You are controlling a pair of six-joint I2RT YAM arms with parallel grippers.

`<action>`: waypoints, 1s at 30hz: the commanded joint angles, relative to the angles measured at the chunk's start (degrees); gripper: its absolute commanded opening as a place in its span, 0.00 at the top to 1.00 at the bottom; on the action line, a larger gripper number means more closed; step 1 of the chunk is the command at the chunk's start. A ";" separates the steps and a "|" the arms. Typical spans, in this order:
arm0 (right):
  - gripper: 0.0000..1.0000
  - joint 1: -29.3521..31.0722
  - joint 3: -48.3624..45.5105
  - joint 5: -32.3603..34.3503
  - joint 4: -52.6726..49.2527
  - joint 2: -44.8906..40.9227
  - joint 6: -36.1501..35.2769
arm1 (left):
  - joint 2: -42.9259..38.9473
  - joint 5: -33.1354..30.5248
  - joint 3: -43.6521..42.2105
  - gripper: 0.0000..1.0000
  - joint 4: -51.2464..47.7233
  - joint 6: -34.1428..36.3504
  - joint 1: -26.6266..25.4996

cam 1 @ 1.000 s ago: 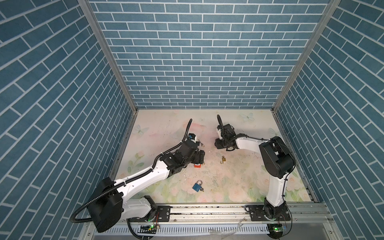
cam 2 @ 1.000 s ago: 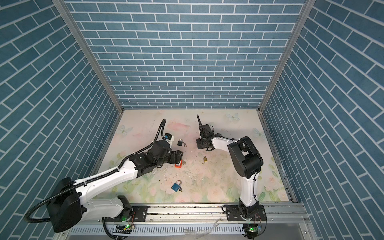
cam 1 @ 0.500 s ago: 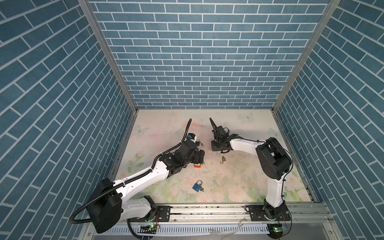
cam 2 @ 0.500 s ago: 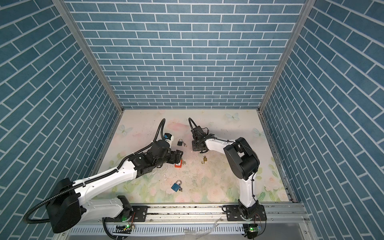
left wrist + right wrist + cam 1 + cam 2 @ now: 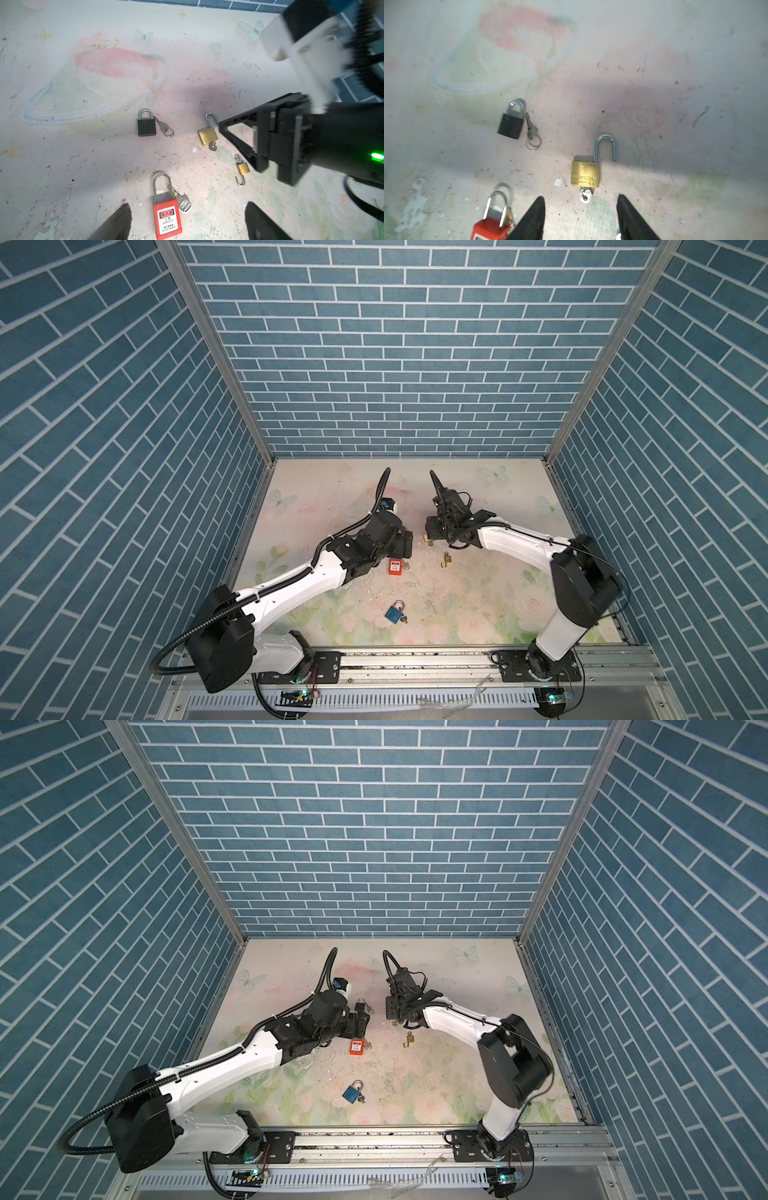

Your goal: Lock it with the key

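**Both grippers open, brass padlock's key below the right fingertips**

Start on the left. Your left gripper (image 5: pixel 187 209) has its jaws spread wide and holds nothing. In the left wrist view the red padlock (image 5: pixel 167 218) lies flat on the table (image 5: pixel 83 155) in the gap between the two fingers (image 5: pixel 122 216), with clear space on both sides. Its shackle is closed and its keys lie against its side. In a top view the red padlock (image 5: pixel 395 567) sits just at 6 o'clock of the left gripper (image 5: pixel 405 545).

The black padlock (image 5: pixel 360 1006) lies at 12 o'clock of the red one, shackle closed. Its key (image 5: pixel 163 125) rests on the table beside the body, not in the lock. The blue padlock (image 5: pixel 393 613) lies well apart at 6 o'clock of the red one, near the front of the table.

Now the middle. The brass padlock (image 5: pixel 585 173) is your task piece. It lies flat at about 4 o'clock of the black padlock. Its shackle stands open, with one leg in the body and the other leg free beside it. The brass padlock's key (image 5: pixel 585 195) sits in the keyhole.

Your right gripper (image 5: pixel 580 198) is rising away from that key. Its jaws stand about half open, and the key's head lies below the fingertips (image 5: pixel 538 207), clear of both. Nothing is gripped. In a top view the right gripper (image 5: pixel 430 531) partly covers the brass padlock.

The small brass padlock (image 5: pixel 448 559) lies at 4 o'clock of the right gripper, shackle open, touching neither gripper.
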 commanded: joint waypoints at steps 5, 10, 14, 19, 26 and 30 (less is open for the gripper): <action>0.43 -2.93 -14.22 9.19 2.66 -19.70 3.91 | 10.82 -7.97 10.50 0.15 -5.64 -3.62 -4.89; 0.43 -4.02 -24.98 14.64 5.64 -32.76 3.66 | 23.31 -12.87 20.54 0.17 -10.21 -5.32 -8.04; 0.43 -4.59 -28.80 15.16 5.11 -38.90 3.90 | 32.79 -16.33 28.93 0.17 -15.11 -7.43 -10.05; 0.43 -4.90 -31.09 13.75 5.23 -41.97 4.26 | 40.31 -16.42 34.08 0.19 -16.79 -10.15 -10.63; 0.43 -4.92 -30.87 12.01 5.40 -41.09 3.97 | 44.53 -15.36 35.52 0.25 -15.28 -11.25 -9.76; 0.43 -4.92 -30.50 11.28 5.74 -40.71 3.92 | 45.83 -13.15 35.68 0.35 -14.09 -11.94 -8.52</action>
